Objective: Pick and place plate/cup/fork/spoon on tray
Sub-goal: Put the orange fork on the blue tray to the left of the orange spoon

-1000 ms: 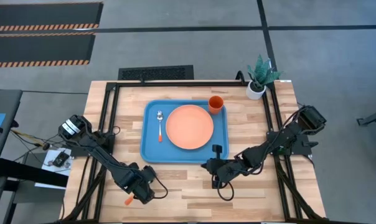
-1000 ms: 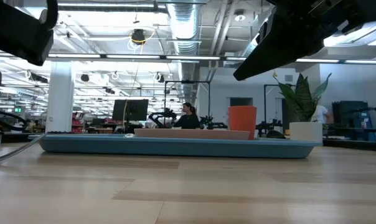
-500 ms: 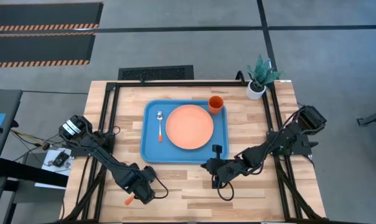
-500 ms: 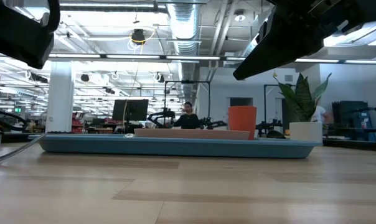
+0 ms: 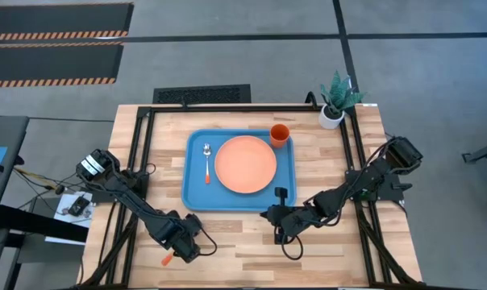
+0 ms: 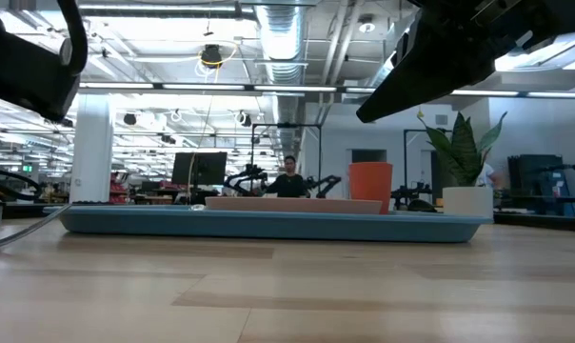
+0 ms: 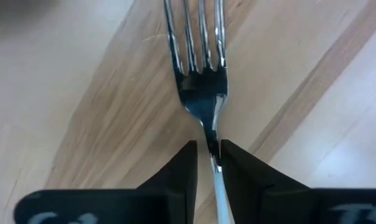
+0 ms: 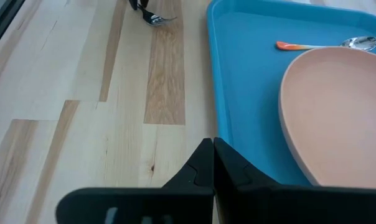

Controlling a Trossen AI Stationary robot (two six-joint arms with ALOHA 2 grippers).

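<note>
The blue tray [image 5: 197, 193] lies mid-table. The salmon plate [image 5: 245, 164] rests on it, with the orange cup [image 5: 280, 134] at its far right corner and the spoon [image 5: 207, 163] on its left strip. My left gripper [image 5: 185, 244] is near the table's front left, slightly open around the fork [image 7: 199, 56]; the fork's orange handle end [image 5: 168, 259] sticks out toward the near edge. My right gripper [image 5: 279, 216] is shut and empty, just off the tray's near right corner. In the right wrist view [image 8: 213, 163] it is beside the tray's rim. My left gripper has the fork's thin silver neck [image 7: 211, 142], just behind the tined head, between its two fingers. The fingers lie across the fork. The head reaches out past the fingertips over the wooden table. Whether the fork is off the table I cannot tell.
A white pot with a green plant [image 5: 335, 103] stands at the table's far right corner. Black frame rails [image 5: 139, 145] run along both sides of the table. Bare wood lies between the tray and the near edge.
In the low view my left arm has shifted slightly, its fingers slightly open around the fork. The tray, plate, cup and spoon have stayed where they were.
</note>
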